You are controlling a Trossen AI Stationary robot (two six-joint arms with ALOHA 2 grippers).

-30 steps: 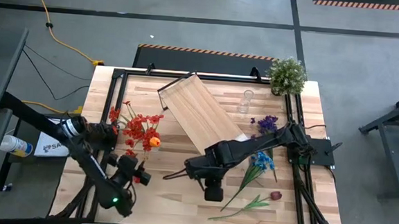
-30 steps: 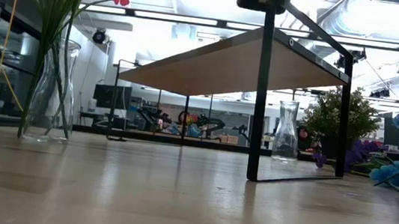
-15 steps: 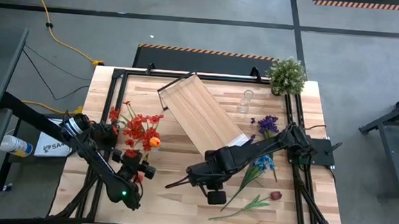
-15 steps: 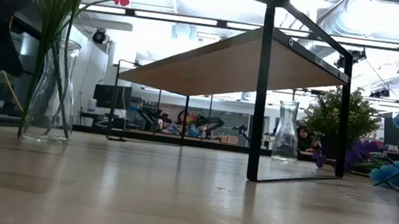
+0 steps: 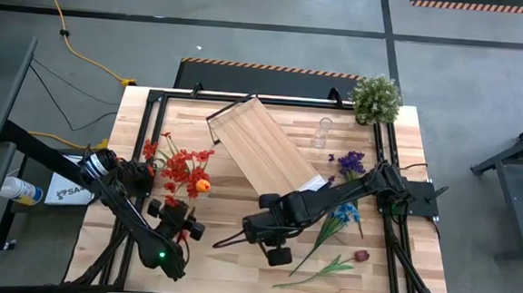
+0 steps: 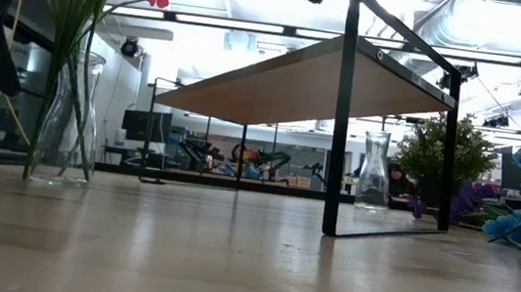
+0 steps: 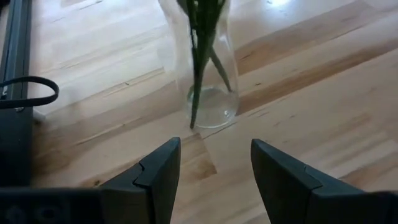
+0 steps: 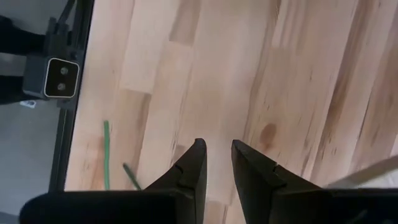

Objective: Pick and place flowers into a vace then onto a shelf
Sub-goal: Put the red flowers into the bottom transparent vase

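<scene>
Table with vases, flowers, shelf and two arms.
Left gripper (image 7: 211,171): fingers spread, empty, just beside a glass vase (image 7: 206,68) holding red flowers (image 5: 180,169) at the table's left. Right gripper (image 8: 214,165): fingers a narrow gap apart, nothing between them, over bare table (image 5: 227,263) near the front middle. Shelf (image 5: 266,151): lies diagonally at centre. Loose flowers (image 5: 341,213), blue, purple and dark red: at the right side. Empty vase (image 5: 321,132): behind the shelf, near a potted plant (image 5: 376,97).
</scene>
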